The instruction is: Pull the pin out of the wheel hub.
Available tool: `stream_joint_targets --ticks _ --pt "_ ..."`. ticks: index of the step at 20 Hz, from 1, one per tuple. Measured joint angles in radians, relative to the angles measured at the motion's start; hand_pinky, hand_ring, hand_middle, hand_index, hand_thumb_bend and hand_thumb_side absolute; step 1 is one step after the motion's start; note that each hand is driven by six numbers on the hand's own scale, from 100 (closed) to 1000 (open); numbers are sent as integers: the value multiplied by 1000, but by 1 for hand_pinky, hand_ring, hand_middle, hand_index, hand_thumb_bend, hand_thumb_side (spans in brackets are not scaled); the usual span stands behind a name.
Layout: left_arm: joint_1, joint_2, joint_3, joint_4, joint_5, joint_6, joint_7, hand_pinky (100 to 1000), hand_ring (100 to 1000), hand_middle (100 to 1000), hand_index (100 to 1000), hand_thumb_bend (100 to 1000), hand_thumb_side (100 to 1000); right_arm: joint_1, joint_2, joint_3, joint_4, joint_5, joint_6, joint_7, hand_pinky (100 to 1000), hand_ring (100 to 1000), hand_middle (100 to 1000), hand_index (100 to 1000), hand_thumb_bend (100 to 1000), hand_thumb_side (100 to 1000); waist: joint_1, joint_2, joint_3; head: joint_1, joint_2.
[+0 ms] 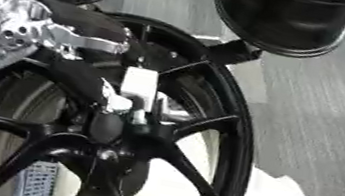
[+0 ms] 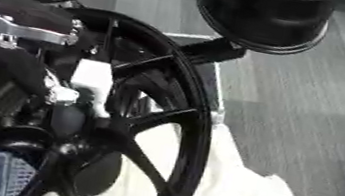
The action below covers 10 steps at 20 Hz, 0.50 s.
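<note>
Pin (image 1: 138,86) above wheel hub (image 1: 110,147)

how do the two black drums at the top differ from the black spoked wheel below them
The two black drums are plain round cylinders with closed, smooth walls; the spoked wheel is an open rim with thin spokes you can see through. The drums sit at the picture's top edge, cut off by it; the wheel fills the lower left, with the left hand at its hub beside a white pin. Both are glossy black and round.

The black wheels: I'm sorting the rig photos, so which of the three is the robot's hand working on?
The spoked wheel in the foreground: the left hand reaches over its hub, fingers at the white pin. The two black wheels behind stand untouched.
</note>
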Motion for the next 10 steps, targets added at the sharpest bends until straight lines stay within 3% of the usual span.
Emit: stream_joint_targets --ticks 3,6,10 --pt "0 -7 -1 0 2 7 13 799 660 437 828 109 617 0 0 0 0 0 0 0 764 577 507 679 100 609 -2 0 0 1 0" --pt "0 -8 -3 -3 10 17 29 781 623 402 772 100 590 0 1 0 0 0 0 0 764 577 507 680 100 609 -4 1 0 1 0" --pt "2 -8 -3 -13 25 32 54 743 570 357 671 100 474 0 5 0 0 -1 0 0 765 577 507 680 100 610 -5 1 0 1 -1"
